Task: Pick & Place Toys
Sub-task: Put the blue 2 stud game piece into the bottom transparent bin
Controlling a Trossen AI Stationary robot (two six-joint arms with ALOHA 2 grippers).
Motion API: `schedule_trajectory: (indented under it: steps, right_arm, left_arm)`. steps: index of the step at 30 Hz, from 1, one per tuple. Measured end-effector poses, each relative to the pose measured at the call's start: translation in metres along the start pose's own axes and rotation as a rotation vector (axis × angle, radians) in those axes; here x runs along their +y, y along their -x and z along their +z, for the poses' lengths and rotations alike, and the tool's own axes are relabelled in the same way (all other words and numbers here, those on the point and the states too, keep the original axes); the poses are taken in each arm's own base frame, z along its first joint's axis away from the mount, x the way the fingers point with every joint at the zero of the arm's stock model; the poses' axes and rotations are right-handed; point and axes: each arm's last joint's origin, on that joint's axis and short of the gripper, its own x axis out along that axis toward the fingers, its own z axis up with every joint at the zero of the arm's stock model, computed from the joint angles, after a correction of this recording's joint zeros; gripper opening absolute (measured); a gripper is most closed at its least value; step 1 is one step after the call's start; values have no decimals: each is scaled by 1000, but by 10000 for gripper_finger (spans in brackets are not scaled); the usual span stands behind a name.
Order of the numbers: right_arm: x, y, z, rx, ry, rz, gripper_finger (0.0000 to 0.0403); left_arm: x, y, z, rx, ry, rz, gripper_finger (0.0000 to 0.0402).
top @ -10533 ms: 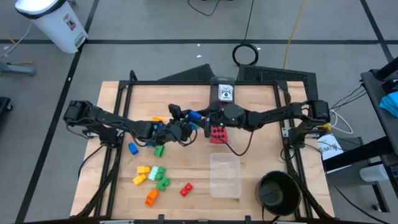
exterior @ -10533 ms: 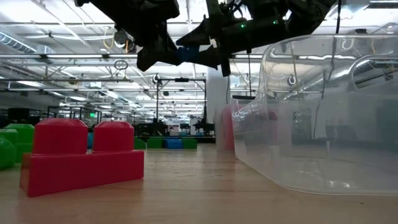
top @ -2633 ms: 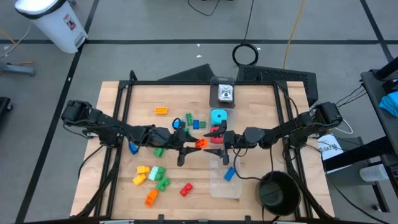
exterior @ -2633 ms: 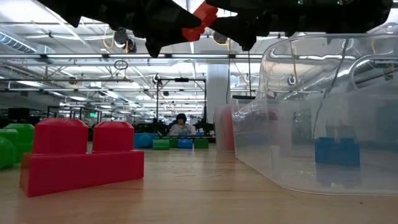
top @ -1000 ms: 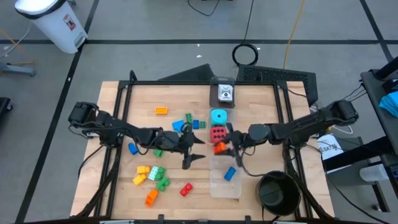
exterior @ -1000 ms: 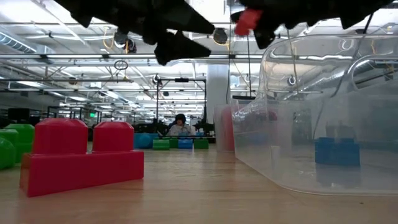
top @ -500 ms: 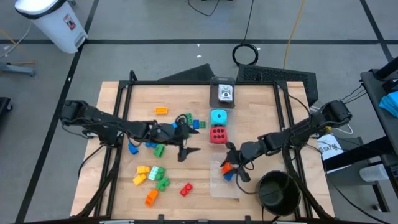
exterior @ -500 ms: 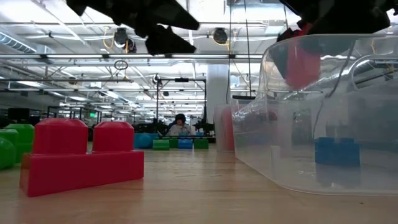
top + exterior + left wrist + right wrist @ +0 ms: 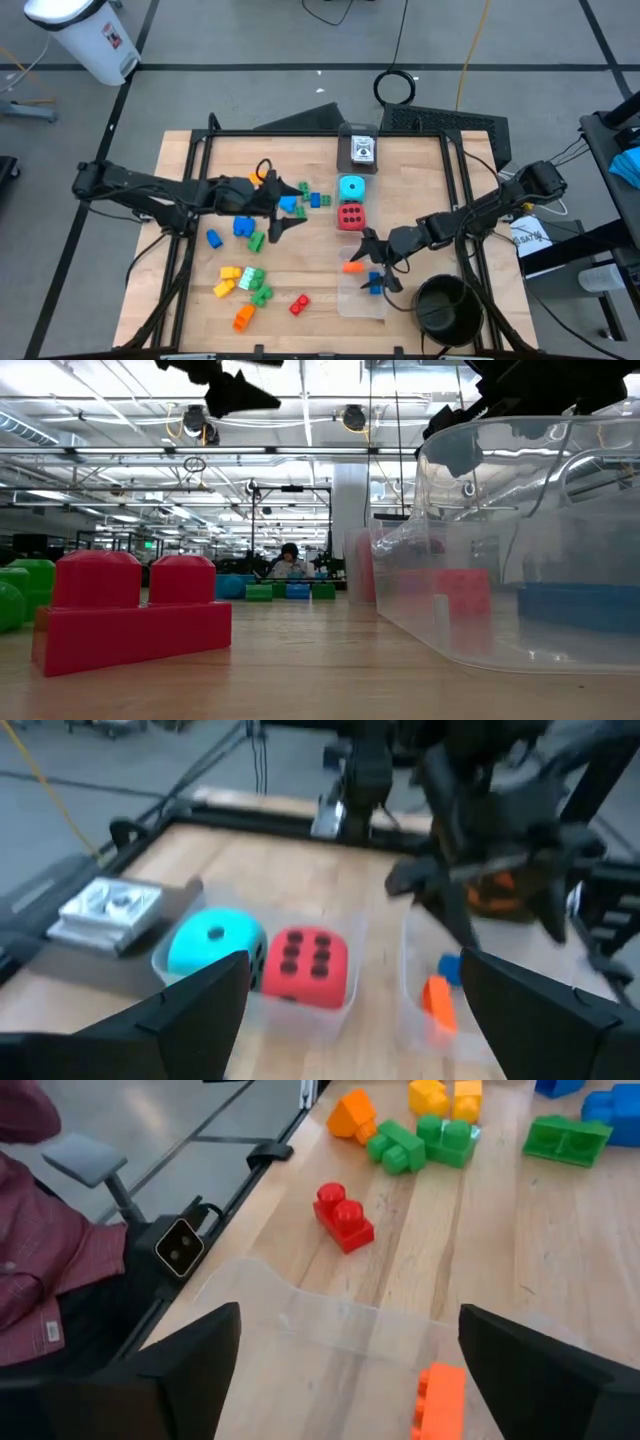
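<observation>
My right gripper (image 9: pixel 369 262) (image 9: pixel 350 1390) stands open over the clear box (image 9: pixel 361 301), holding nothing. On the box floor lie an orange brick (image 9: pixel 352 267) (image 9: pixel 440 1400) and a blue brick (image 9: pixel 376 284). My left gripper (image 9: pixel 287 211) (image 9: pixel 350 1020) hangs open and empty above the loose bricks at the table's middle left. A cyan die (image 9: pixel 210 942) and a red die (image 9: pixel 310 958) sit in a second clear box (image 9: pixel 350 1005). More bricks rest on the wood at the near left: a red one (image 9: pixel 343 1218), green ones (image 9: pixel 420 1140), yellow ones (image 9: pixel 229 277).
A black round bowl (image 9: pixel 445 306) stands at the near right corner, beside the clear box. A deck of cards in a dark box sits at the far middle. A person's sleeve (image 9: pixel 40 1260) shows beyond the table's near edge. Bare wood lies between the bricks and the boxes.
My right gripper carried the orange brick toward the near edge and down over the clear box, tipped downward, then opened. The brick has dropped onto the box floor beside the blue brick. My left gripper has risen and drawn back toward the table's far left.
</observation>
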Motion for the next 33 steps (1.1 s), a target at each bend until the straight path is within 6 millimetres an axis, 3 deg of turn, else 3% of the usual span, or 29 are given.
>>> schedule_trajectory:
  steps: [13,33]
  right_arm:
    - [0,0,2,-17,2,3,339]
    - [-2,0,2,-19,26,-4,339]
  left_arm:
    - [-2,2,16,-164,33,-26,369]
    - [-2,2,16,-164,34,-26,363]
